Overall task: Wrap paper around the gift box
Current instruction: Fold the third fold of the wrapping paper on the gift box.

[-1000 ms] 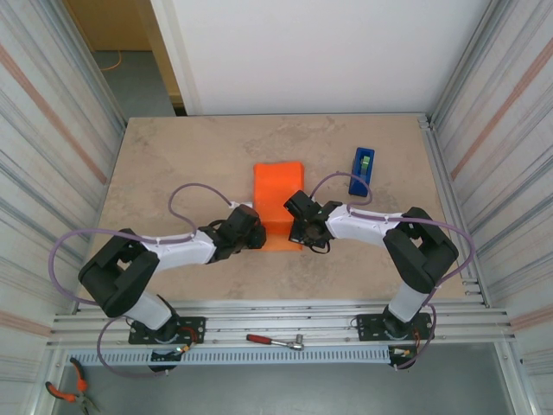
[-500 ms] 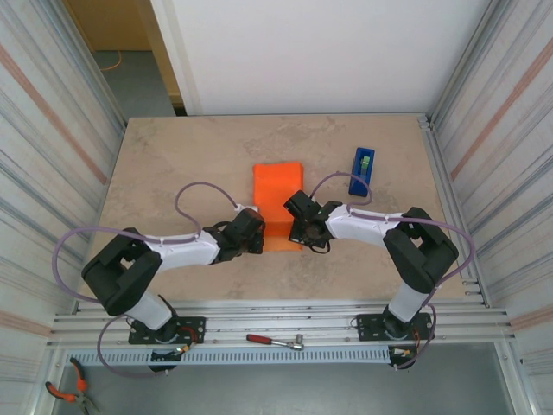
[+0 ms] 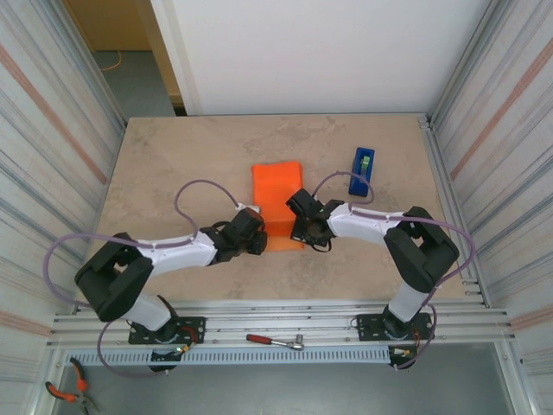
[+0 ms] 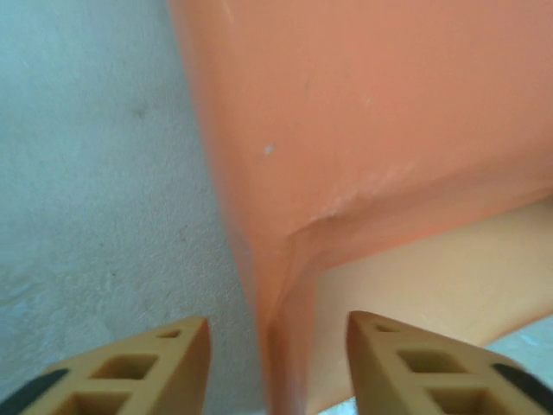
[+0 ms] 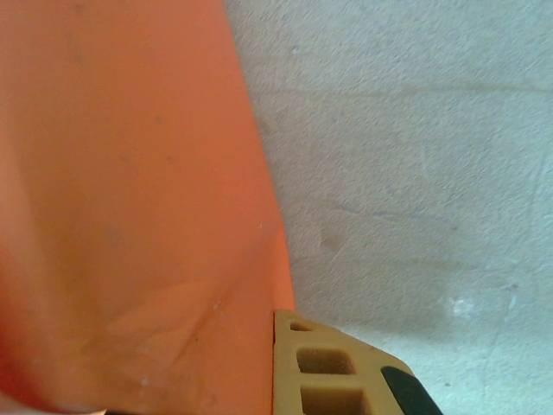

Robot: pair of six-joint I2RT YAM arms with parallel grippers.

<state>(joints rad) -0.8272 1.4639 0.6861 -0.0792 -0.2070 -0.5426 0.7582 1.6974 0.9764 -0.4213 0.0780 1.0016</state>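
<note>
Both my grippers flank the near end of the bright orange thin paper sheet (image 3: pixel 278 186), whose long axis runs away from me. The left gripper (image 4: pixel 276 322) is spread astride its left fold; the right gripper (image 3: pixel 300 230) is closed on its right edge.

Left gripper (image 4: pixel 276 335) low, fingers apart; right gripper (image 3: pixel 301 227) opposite, closed on the sheet.

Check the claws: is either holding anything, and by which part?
Left claw is open, astride a raised fold at the paper's left edge, not clamped. Right claw is closed, holding the paper's right edge.
</note>
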